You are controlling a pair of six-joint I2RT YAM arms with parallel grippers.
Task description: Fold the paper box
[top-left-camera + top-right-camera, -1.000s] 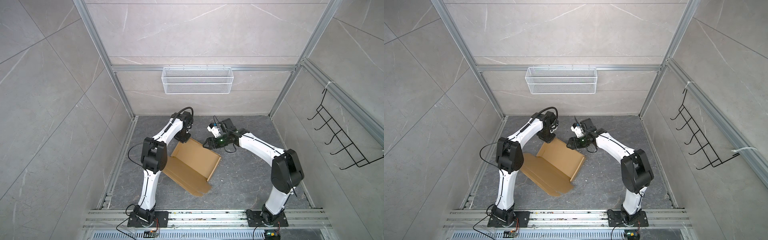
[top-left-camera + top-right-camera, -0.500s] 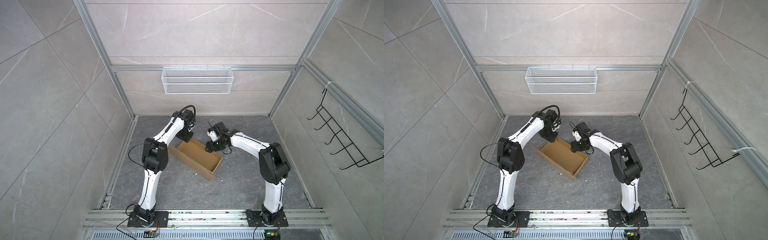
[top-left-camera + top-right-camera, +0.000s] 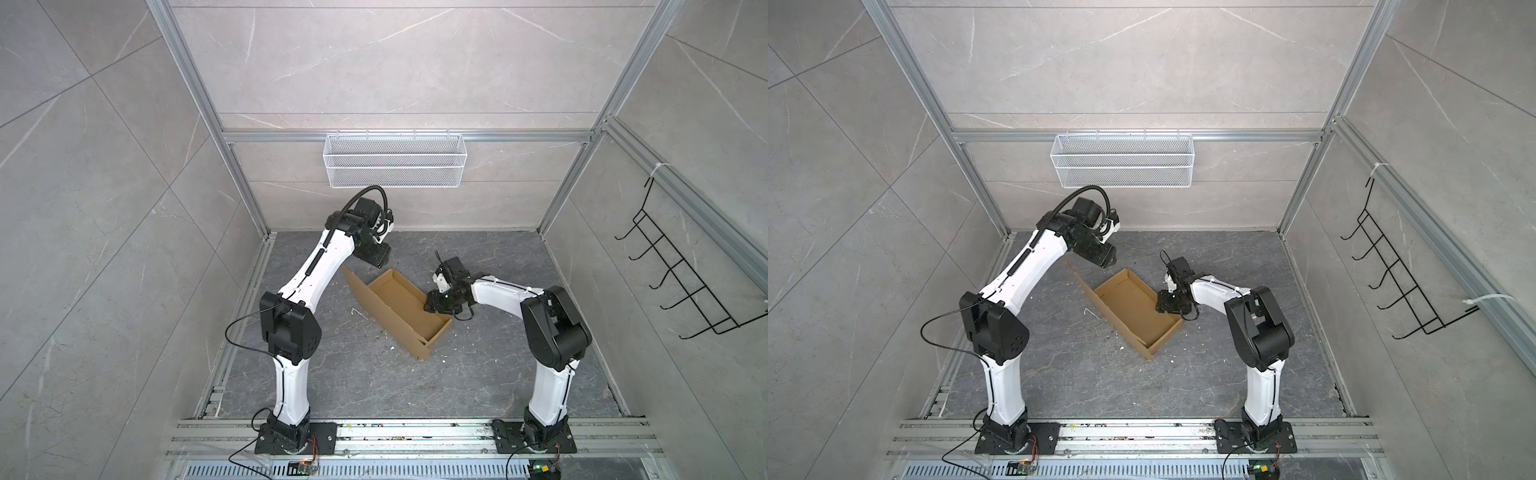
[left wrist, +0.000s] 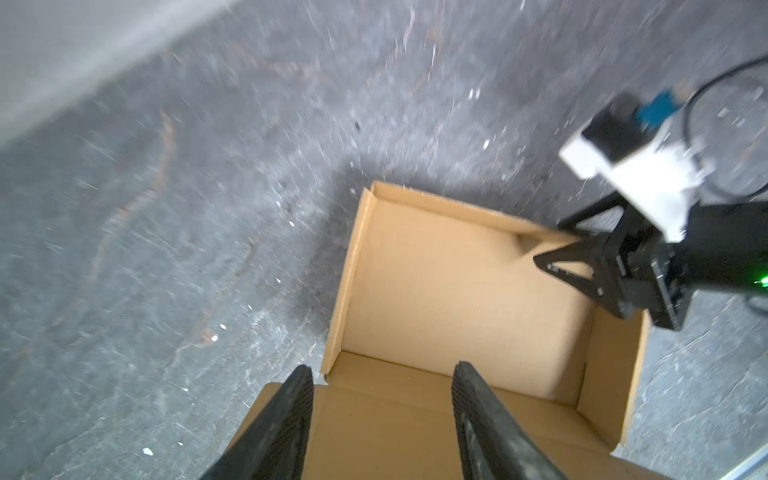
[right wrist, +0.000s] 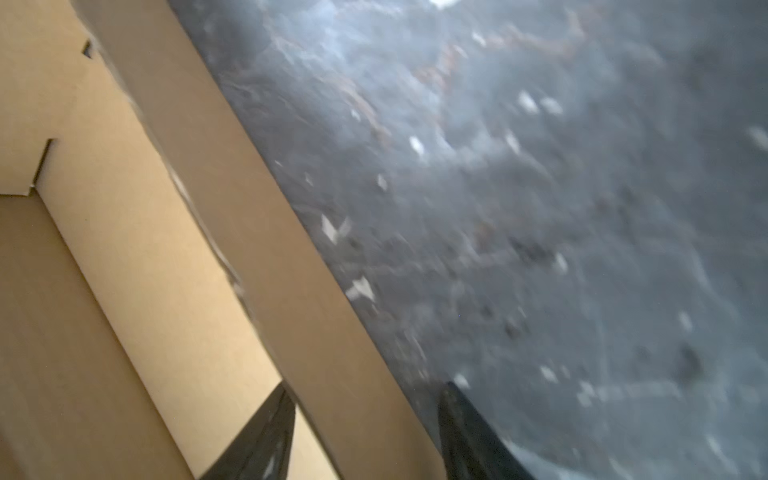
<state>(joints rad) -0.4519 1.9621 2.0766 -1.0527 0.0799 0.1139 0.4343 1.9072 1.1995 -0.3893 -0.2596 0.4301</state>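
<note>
**Brown paper box [image 3: 409, 301] open side up, mid-desk [image 3: 478, 374], a gripper at two of its edges**

Around it we see white scraps [image 3: 359, 312] littering the desk, a white mesh basket [image 3: 395, 166] on the back wall at 12 o'clock and a black hook rack [image 3: 681, 286] on the side wall at 3 o'clock, both well apart from the box. In both top views the box's long axis runs from 11 to 5 o'clock. A tall flap [image 3: 386, 318] stands along its 8 o'clock side, between tray and left arm. The left gripper [image 4: 382, 370] hovers over the 11 o'clock end, fingers spread with nothing between them. The right gripper [image 5: 365, 388] straddles the 2 o'clock long wall — one finger inside, one outside — and whether it pinches we cannot tell.
</note>
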